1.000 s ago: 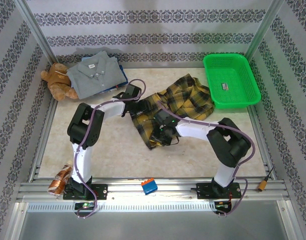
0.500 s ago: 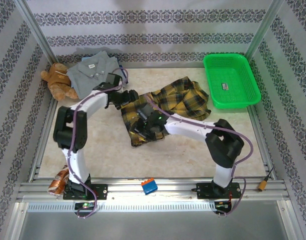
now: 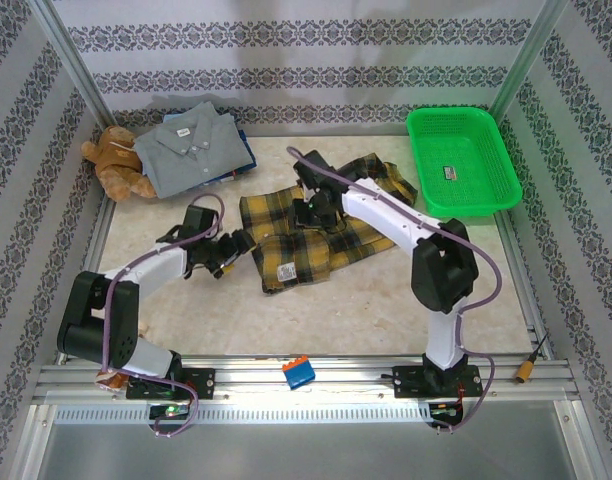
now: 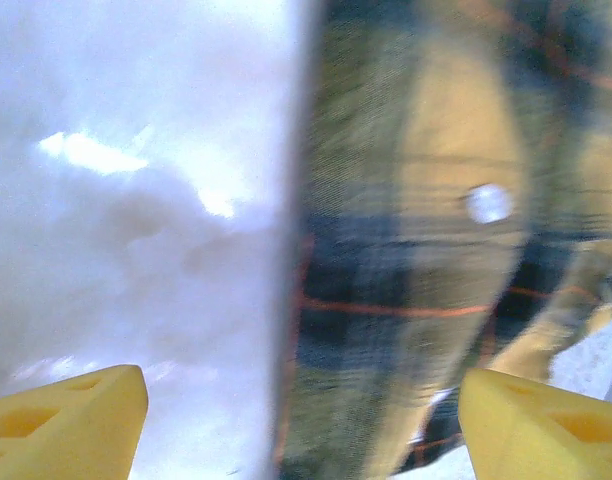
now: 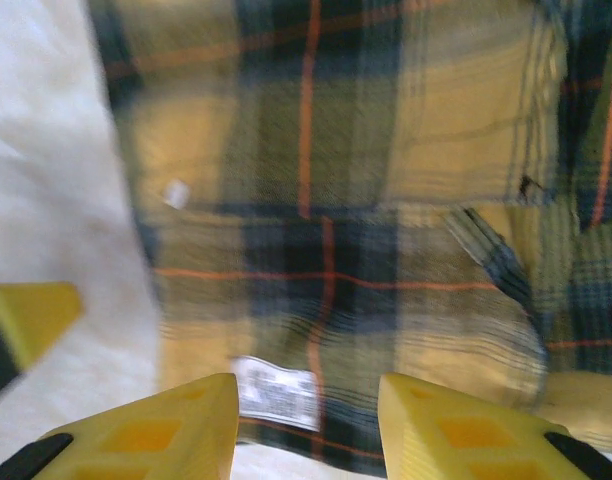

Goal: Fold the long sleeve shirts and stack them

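Arms first: the left arm lies low across the pale stone-patterned counter [image 3: 366,300]. Its left hand [image 3: 226,250] sits just beside the left edge of the mustard-yellow and dark plaid flannel shirt [image 3: 286,255], fingers spread wide and empty. The right arm reaches over that shirt, and the right hand [image 3: 311,212] hangs above the cloth with fingers parted, gripping nothing. That arm covers part of the plaid, and the left wrist view is blurred. At the back left, the plain grey shirt [image 3: 191,148] hides most of the blue shirt [image 3: 245,158]. Half a second ago both hands crowded the bunched plaid; now it lies flatter mid-counter, with the left hand drawn back.
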`<state>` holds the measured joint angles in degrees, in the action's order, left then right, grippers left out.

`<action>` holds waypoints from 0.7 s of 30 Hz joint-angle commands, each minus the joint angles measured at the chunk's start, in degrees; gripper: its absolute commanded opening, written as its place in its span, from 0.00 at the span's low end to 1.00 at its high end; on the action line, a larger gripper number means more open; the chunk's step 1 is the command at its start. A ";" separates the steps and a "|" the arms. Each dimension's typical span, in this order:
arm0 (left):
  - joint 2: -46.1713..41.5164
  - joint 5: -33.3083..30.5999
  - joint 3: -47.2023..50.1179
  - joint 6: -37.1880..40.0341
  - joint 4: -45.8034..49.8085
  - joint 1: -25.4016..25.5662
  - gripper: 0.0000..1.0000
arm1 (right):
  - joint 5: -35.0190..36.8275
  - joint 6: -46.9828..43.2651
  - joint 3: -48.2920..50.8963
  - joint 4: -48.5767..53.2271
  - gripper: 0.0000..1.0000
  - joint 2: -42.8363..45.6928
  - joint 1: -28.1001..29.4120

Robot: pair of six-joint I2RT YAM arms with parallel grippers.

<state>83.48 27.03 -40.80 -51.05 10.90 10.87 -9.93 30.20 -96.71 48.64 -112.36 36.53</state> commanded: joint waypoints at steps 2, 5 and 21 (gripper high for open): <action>-4.08 1.91 2.58 -5.69 -10.66 0.83 0.81 | 6.05 -8.66 1.95 5.15 0.43 -1.99 0.34; -5.18 1.27 4.33 -6.24 -10.57 1.40 0.81 | 7.96 -9.95 2.47 4.25 0.43 -3.29 0.50; -8.33 0.89 5.58 -4.68 -7.91 2.29 0.81 | 18.95 -15.43 -1.38 3.06 0.42 -11.66 -0.56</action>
<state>76.44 28.08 -35.48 -56.53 2.28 12.43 5.69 16.64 -96.71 51.00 -122.93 36.47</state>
